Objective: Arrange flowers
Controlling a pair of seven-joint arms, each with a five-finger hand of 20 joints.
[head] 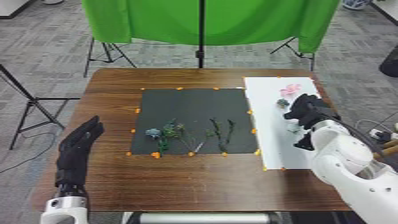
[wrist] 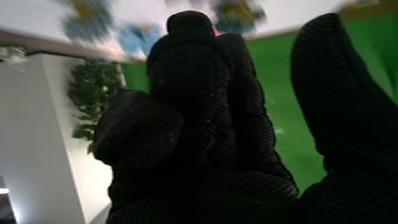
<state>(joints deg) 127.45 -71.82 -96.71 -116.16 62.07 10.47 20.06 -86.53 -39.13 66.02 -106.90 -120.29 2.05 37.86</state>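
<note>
Has a black stand (head: pixel 34 102) on the floor, well off to the left of the left fingers. Holds the left hand (head: pixel 75 150) at the left side of the brown wooden table (head: pixel 178 185), fingers straight, close together and pointing forward, gripping nothing. Has a dark mat (head: pixel 191 110) on the table to the right of those fingers. Carries a blue flower (head: pixel 154 133) on the mat's near left part, right of the left fingers, with thin green sprigs (head: pixel 178 131) just beyond. Farther right of the same fingers, shows dark green stems (head: pixel 219 135) lying close together. Has a green cloth (head: pixel 160 22) hanging beyond the table, well past both sets of fingers. Next to the mat, has a white sheet (head: pixel 274 145) reaching under the right fingers. Bears a grey-green flower (head: pixel 282 103) just left of the right fingers, a pink flower (head: pixel 290 90) a little beyond them, and a pale flower (head: pixel 293 127) on their near side. Holds the right hand (head: pixel 311 111) over the sheet, fingers mostly extended, one bent inward, thumb straight and spread well away. Shows a small pink patch at the fingertips in the wrist view; cannot tell of any hold on it.
</note>
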